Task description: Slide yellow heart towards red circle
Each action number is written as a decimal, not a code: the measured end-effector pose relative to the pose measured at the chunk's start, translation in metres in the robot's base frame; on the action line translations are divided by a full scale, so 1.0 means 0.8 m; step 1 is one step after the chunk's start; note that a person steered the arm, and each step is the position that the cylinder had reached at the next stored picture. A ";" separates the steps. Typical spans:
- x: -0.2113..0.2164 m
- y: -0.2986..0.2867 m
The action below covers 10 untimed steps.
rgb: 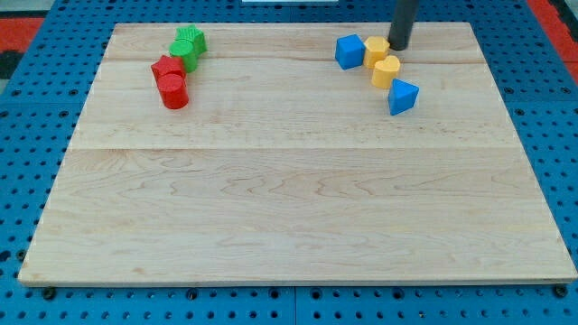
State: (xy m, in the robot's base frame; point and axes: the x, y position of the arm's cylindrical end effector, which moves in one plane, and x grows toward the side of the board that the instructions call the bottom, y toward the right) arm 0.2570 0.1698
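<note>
At the view's upper left, a red circle [173, 91] (a short cylinder) sits touching a second red block [166, 68], shape unclear, w/ two green blocks [189, 46] just above-right of it. Well apart, toward the upper right: a blue cube [349, 51], then a yellow block [376, 50] touching it, w/ my tip [398, 46] right beside that yellow piece on its right. Just below sits the yellow heart [386, 70], a rounded, lobed piece, and a blue block [403, 96], wedge-like, lower right. No claw here, only the rod. All rest on the wooden board [298, 208].
</note>
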 end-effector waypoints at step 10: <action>0.091 -0.194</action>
State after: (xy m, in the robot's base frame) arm 0.3296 0.0145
